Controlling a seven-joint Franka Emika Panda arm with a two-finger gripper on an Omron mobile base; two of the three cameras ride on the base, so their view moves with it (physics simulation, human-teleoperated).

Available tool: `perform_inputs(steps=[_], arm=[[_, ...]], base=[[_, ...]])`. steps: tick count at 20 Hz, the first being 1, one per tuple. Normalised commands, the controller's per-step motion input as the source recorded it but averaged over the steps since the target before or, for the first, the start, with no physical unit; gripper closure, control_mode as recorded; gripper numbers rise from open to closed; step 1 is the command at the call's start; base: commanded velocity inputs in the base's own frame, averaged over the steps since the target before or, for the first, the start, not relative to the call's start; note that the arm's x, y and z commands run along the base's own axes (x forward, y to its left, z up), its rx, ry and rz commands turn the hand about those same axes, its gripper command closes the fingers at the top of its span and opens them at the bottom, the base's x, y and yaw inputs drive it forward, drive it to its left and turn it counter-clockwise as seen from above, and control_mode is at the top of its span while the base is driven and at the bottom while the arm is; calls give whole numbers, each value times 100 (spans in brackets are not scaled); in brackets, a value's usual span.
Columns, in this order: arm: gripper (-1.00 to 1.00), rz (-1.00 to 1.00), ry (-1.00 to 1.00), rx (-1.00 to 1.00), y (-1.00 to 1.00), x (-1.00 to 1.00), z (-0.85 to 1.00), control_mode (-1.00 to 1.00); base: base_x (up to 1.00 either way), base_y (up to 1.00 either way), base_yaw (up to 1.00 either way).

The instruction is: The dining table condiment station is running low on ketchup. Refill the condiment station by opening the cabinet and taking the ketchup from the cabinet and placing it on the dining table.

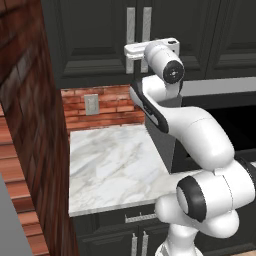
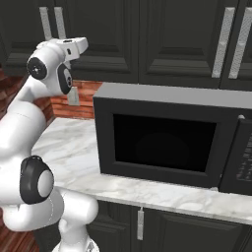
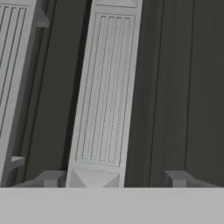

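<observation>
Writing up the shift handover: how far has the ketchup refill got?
Nothing is finished: the cabinet doors look shut. In hand: the claw sits open at a silver door handle, a fingertip on either side. Left: pulling the door open, taking the ketchup out, and carrying it to the dining table.

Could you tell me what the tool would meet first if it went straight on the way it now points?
Most likely the silver bar handle between the open tool's fingertips, on the closed cabinet door; remaining depth is unclear.
</observation>
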Motion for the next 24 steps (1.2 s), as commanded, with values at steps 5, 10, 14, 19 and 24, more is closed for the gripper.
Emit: perform_inputs(steps=[5, 10, 14, 19, 24], arm=[[100, 0, 0, 0, 0, 3, 0, -100], [100, 0, 0, 0, 0, 0, 0, -100], [100, 0, 0, 0, -11, -35, 1, -100], [100, -7, 0, 0, -39, -96, 9, -100], [100, -15, 0, 3, -58, -100, 17, -100]], base=[[0, 0, 0], [0, 0, 0], [0, 0, 0], [0, 0, 0], [0, 0, 0]])
